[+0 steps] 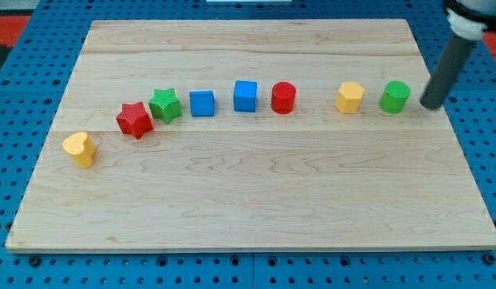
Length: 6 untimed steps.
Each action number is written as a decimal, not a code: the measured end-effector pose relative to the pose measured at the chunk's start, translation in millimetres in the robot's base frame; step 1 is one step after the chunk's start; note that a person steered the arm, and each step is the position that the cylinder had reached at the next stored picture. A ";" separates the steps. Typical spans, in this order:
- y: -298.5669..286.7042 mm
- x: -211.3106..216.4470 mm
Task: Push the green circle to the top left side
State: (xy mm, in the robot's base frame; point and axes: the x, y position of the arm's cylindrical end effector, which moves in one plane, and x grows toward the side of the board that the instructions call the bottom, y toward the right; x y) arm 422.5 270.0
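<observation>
The green circle [395, 96] stands near the board's right edge, in the upper half. My tip [430, 105] is just to the right of it, a small gap apart, at the board's right edge. The rod rises up and to the right out of the view. A yellow hexagon block [350, 97] stands just left of the green circle.
A row of blocks runs leftward across the wooden board [248, 201]: a red circle [283, 97], a blue cube [245, 95], a second blue cube [201, 103], a green star [164, 105], a red star [135, 120], and a yellow heart [79, 148] at the far left.
</observation>
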 end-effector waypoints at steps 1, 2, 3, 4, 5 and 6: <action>-58.1 -30.5; -105.5 -94.7; -79.7 -61.2; -47.5 -6.9; -111.0 -44.7; -215.0 -93.0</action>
